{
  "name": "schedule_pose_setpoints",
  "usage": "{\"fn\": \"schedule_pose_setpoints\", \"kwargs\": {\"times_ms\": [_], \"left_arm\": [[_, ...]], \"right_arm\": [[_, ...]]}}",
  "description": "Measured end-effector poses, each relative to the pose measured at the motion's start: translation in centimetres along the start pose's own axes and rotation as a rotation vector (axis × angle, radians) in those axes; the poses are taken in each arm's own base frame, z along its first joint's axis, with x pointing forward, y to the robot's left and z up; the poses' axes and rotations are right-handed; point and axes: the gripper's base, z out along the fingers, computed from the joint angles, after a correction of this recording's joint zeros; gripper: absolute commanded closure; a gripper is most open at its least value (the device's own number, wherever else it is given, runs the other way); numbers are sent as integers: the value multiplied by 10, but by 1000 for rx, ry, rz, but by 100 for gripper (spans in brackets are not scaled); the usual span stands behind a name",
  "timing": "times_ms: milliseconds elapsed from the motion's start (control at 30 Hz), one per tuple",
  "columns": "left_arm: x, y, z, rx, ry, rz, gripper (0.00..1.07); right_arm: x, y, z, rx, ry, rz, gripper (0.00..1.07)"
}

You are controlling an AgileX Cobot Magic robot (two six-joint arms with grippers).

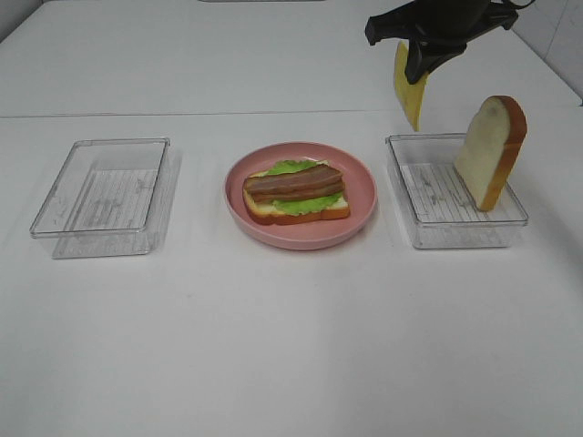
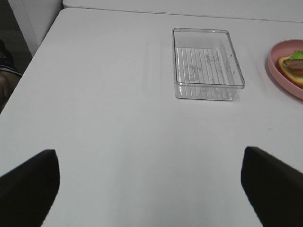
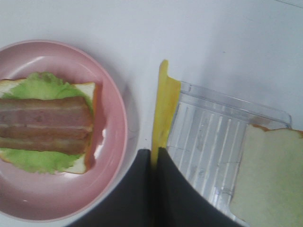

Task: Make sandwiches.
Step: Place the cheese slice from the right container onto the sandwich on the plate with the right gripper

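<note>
On pink plate (image 1: 301, 238): bread, lettuce, bacon strip (image 1: 293, 183); flanking, two clear trays, right tray (image 1: 455, 232) propping bread slice (image 1: 491, 150); beyond, right gripper (image 1: 415, 75) clenched on cheese slice (image 1: 409, 91) aloft; left gripper (image 2: 149, 187) spread wide.

Two clear trays: one (image 1: 102, 194) left of the plate, one (image 1: 453, 200) right of it. One pink plate (image 1: 301, 195); two bread slices, one (image 1: 296, 208) flat on the plate and one (image 1: 492, 151) upright in the right tray; one lettuce leaf (image 1: 293, 169); one bacon strip (image 1: 293, 183); one yellow cheese slice (image 1: 410, 86). Two grippers: left (image 2: 150, 187) and right (image 1: 424, 56).
</note>
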Motion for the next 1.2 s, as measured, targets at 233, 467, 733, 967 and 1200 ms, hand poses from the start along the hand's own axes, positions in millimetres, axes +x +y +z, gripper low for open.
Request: {"fn": "schedule_pose_setpoints", "kwargs": {"times_ms": [233, 467, 733, 967, 1200], "left_arm": [[0, 0, 0, 0, 0, 0, 10], [0, 0, 0, 0, 0, 0, 10], [0, 0, 0, 0, 0, 0, 10], [0, 0, 0, 0, 0, 0, 10], [0, 0, 0, 0, 0, 0, 10]], "right_arm": [[2, 25, -3, -81, 7, -29, 107], [7, 75, 1, -179, 8, -87, 107], [17, 115, 22, -231, 47, -144, 107], [26, 138, 47, -278, 97, -178, 107], [30, 140, 70, -268, 124, -198, 107]]}}
